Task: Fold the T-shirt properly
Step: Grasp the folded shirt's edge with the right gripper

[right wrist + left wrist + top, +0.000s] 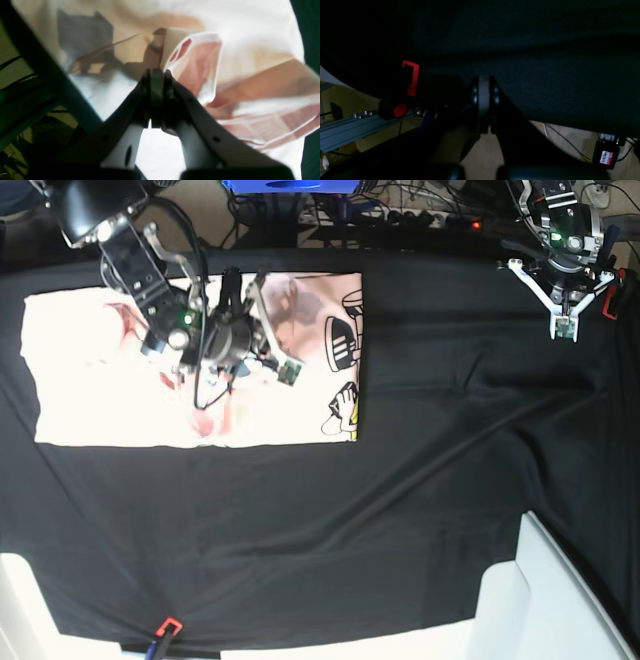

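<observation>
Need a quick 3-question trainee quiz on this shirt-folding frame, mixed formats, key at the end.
1. True or false: the left gripper is holding the T-shirt.
2. Multiple choice: in the right wrist view, the right gripper is A) open above bare cloth, B) shut on a fold of the T-shirt, C) resting off the table.
3. Fill in: in the base view, the shirt's cartoon print lies along its ____ edge.

Key:
1. False. It hangs shut over the black table cloth, far from the shirt.
2. B.
3. Right.
</observation>
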{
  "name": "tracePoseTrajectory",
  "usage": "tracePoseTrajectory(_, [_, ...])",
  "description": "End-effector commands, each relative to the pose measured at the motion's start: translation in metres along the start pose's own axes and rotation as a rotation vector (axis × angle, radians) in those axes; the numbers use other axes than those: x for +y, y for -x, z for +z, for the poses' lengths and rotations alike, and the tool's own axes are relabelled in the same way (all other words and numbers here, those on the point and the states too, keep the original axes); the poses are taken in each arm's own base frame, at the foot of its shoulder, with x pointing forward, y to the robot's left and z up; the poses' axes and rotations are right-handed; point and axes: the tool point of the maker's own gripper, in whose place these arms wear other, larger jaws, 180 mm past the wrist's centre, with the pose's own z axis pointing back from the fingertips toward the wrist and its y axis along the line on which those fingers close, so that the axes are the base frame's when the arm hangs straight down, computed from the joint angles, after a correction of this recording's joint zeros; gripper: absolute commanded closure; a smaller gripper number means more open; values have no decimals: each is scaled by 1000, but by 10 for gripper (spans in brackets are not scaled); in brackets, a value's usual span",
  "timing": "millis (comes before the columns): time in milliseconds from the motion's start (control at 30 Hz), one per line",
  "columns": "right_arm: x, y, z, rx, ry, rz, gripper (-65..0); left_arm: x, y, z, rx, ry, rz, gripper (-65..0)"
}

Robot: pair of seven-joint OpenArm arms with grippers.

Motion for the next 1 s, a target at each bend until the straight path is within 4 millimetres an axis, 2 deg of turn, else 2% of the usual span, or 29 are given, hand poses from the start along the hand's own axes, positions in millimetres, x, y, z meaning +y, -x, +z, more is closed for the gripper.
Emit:
tracePoseTrajectory(0, [-11, -5, 8, -29, 33, -3, -9, 9, -5, 2, -21, -26, -5, -7])
tracePoseTrajectory(267, [-28, 24, 19, 0, 83, -88, -9, 7, -8, 1, -26, -22, -7, -8])
tracePoseTrajectory(533, [-18, 37, 19, 23, 67, -92, -9, 6, -8, 1, -27, -19, -7, -8])
tracePoseTrajectory(633, [-16, 49, 20, 62, 62, -89, -9, 6, -8, 1, -25, -19, -7, -8])
tracePoseTrajectory(800, [-16, 51, 20, 69, 64, -90, -10, 6, -8, 1, -25, -20, -7, -8])
tracePoseTrajectory(967, [-34, 71, 30, 94, 115, -182, -17, 6, -7, 1, -23, -20, -7, -10])
